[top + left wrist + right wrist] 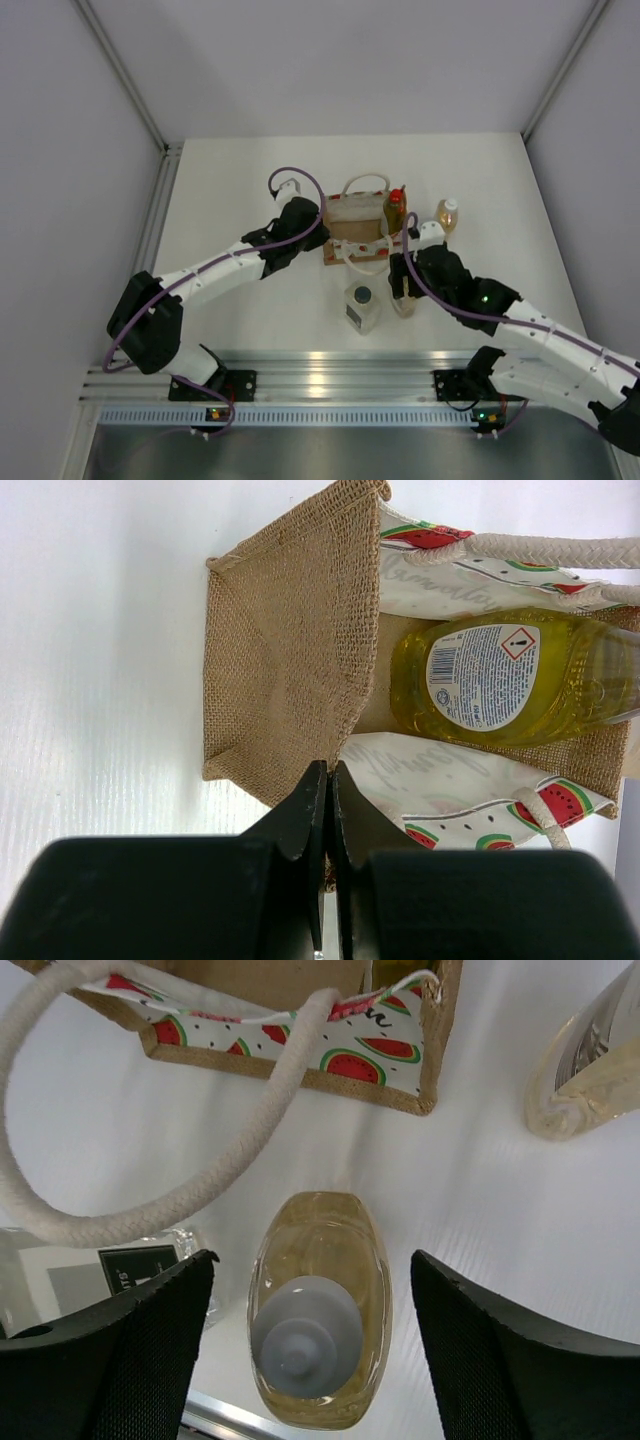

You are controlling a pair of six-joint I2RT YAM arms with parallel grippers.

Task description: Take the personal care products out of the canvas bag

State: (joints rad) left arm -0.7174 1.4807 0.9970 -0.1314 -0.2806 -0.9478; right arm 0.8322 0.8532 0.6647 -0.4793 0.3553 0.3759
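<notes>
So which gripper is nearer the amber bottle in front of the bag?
Right. The right gripper hangs open over the amber bottle, fingers either side. The left gripper is shut on the canvas bag's left wall.

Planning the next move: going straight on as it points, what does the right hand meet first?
The white-capped amber bottle between the fingers of the open right hand; probably its cap first, though depth is unclear.

Coarse woven canvas bag [290, 650], twisted rope handles [560, 550], glossy clear-plastic yellow bottle [500, 685], smooth matt table [100, 630].
</notes>
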